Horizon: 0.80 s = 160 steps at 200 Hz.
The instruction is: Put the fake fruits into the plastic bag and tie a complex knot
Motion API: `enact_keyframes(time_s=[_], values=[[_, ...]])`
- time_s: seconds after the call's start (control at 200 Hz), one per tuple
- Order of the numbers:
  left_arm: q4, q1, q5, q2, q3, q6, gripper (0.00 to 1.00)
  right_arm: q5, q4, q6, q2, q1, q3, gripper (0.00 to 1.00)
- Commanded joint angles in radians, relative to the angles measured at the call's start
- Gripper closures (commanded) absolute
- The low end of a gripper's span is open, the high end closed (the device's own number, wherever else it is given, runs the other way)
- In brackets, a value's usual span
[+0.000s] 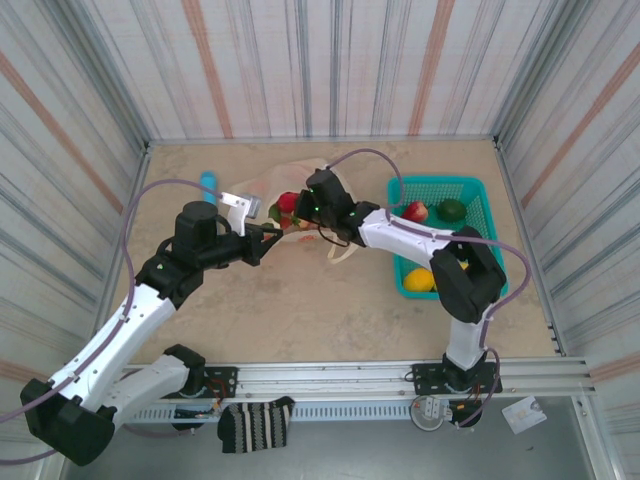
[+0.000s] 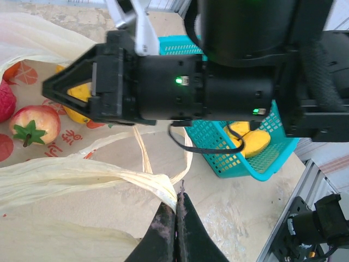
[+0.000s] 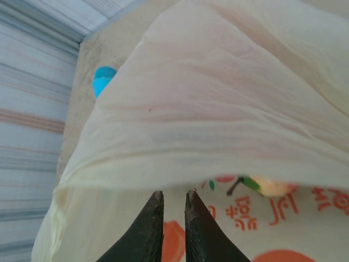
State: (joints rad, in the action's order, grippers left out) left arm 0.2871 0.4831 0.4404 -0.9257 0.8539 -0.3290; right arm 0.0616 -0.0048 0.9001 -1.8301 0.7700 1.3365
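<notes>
Our left gripper (image 2: 176, 203) has its fingers (image 2: 166, 232) pressed flat together, clamped on a strip of the bag (image 2: 65, 180) at its near rim. The film there is thin, creased, cream and half see-through. It is bunched into a cord where we pinch it, and a flat ribbon of handle curls loose on the table (image 1: 300, 300) just beside.

Our right gripper (image 3: 173, 197) points into the bag's mouth, under a lifted fold of film. Its fingers (image 3: 154, 224) stand almost together with a thin slit between them. They are not fully closed or nipping anything. Past them the bag's inner wall carries orange-red prints and lettering.

Glossy, rounded fruits (image 2: 35, 123) lie inside the bag. We see a red-and-yellow one with a green stalk, a red one at the edge and a yellow one behind the right gripper.

Right of the bag, near but apart, sits a teal mesh basket (image 1: 478, 190), rectangular with thin walls. It holds a red fruit (image 1: 415, 211), a green fruit (image 1: 452, 209) and at least two yellow fruits (image 1: 420, 280).

Left of the bag lies a small blue thing (image 1: 208, 182).

On the bag's near side we have open sandy table down to the metal rail (image 1: 340, 378). Behind the bag there is little room before the striped, ribbed walls (image 1: 300, 70), which close in three sides.
</notes>
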Motion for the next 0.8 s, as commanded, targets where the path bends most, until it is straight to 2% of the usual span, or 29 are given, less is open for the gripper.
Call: enact_keyframes(time_s=[0.0,0.135,0.2,0.24,0.276,0.376,0.486,0.601,0.797], values=[[0.014,-0.009,-0.016,0.019,-0.005,0.025,1.0,-0.033,-0.044,-0.106,0.124,-0.007,-0.05,0.85],[0.014,-0.009,-0.018,0.019,-0.004,0.025,1.0,-0.024,-0.078,-0.2,0.284,-0.012,-0.116,0.91],[0.015,-0.009,-0.021,0.018,-0.006,0.024,1.0,0.0,-0.141,-0.214,0.354,-0.027,-0.135,0.91],[0.017,-0.008,-0.021,0.018,-0.007,0.022,1.0,0.011,-0.182,-0.217,0.398,-0.04,-0.148,0.98],[0.019,-0.004,-0.023,0.018,-0.007,0.022,1.0,0.015,-0.211,-0.224,0.441,-0.05,-0.167,1.0],[0.034,0.016,-0.041,0.019,-0.004,0.029,1.0,0.058,-0.323,-0.236,0.566,-0.087,-0.209,1.0],[0.061,0.047,-0.078,0.018,0.002,0.037,1.0,0.158,-0.561,-0.164,0.654,-0.138,-0.203,1.0],[0.076,0.063,-0.091,0.005,0.008,0.048,1.0,0.174,-0.836,-0.07,0.69,-0.21,-0.177,1.0],[0.077,0.062,-0.082,-0.01,0.016,0.044,1.0,0.197,-1.232,0.112,0.682,-0.253,-0.166,1.0]])
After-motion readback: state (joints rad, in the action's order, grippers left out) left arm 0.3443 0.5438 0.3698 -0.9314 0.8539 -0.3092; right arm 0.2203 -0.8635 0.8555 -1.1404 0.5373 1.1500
